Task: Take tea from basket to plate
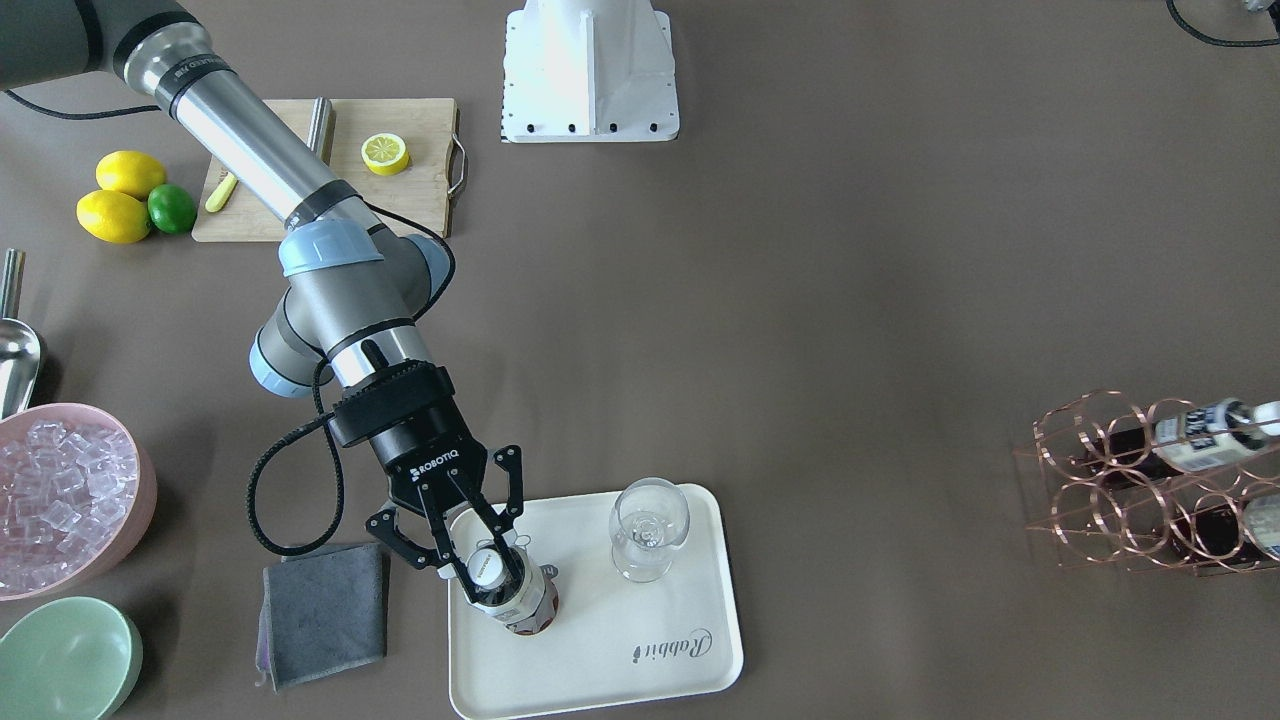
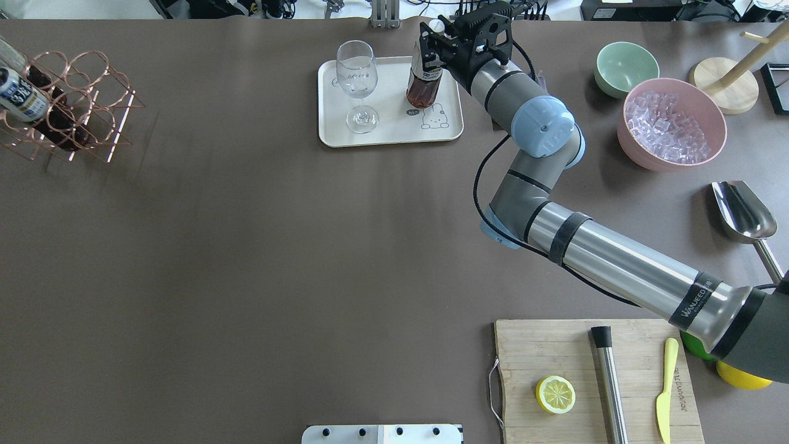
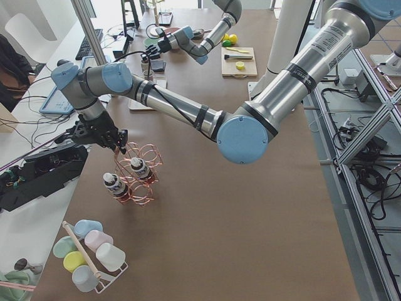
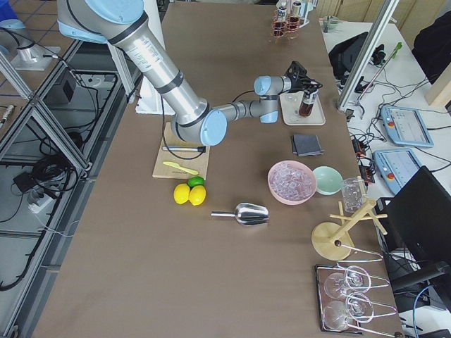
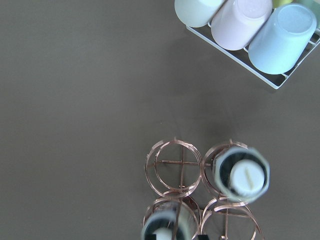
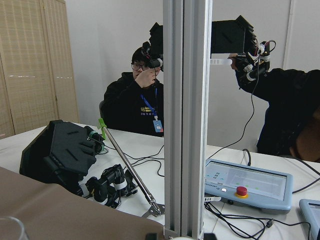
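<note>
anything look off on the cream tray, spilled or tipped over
Nothing stands out. The small brown tea bottle with a white cap stands on the cream rectangular tray, held at its top by the right claw; the clear wine glass beside it is upright, and no spill shows.

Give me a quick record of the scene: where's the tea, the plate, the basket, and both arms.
tea: upright on the plate, beside the wine glass
right gripper: jaws around the tea's neck
left gripper: over the basket; jaws slightly open
basket: holds two bottles
status: tea on plate, not yet released
</note>
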`<state>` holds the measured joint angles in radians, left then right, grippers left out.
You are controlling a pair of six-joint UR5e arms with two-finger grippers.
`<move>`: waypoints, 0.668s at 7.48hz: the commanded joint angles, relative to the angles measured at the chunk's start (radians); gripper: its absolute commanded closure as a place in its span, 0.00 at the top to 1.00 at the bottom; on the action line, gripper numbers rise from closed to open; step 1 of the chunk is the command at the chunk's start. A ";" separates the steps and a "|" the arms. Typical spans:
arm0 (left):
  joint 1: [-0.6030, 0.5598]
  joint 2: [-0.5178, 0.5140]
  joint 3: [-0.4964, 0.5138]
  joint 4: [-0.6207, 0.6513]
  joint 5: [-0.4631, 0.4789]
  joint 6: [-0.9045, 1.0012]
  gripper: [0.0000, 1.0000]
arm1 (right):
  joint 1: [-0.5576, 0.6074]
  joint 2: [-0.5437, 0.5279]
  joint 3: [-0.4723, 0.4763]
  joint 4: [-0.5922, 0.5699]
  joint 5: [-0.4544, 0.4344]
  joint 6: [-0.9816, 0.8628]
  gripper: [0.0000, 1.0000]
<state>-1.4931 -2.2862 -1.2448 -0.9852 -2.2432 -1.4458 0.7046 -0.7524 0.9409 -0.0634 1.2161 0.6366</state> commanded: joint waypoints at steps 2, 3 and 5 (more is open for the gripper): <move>0.030 0.008 0.004 -0.009 0.028 -0.019 0.99 | -0.016 -0.007 0.001 0.004 -0.012 0.000 0.00; 0.019 0.011 -0.025 0.022 0.028 -0.015 0.99 | -0.017 -0.007 0.004 0.002 -0.010 0.000 0.00; -0.018 0.145 -0.191 0.028 0.028 -0.008 0.99 | -0.019 -0.016 0.015 -0.003 -0.004 -0.008 1.00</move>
<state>-1.4773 -2.2441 -1.2976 -0.9692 -2.2146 -1.4595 0.6862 -0.7643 0.9469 -0.0639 1.2085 0.6343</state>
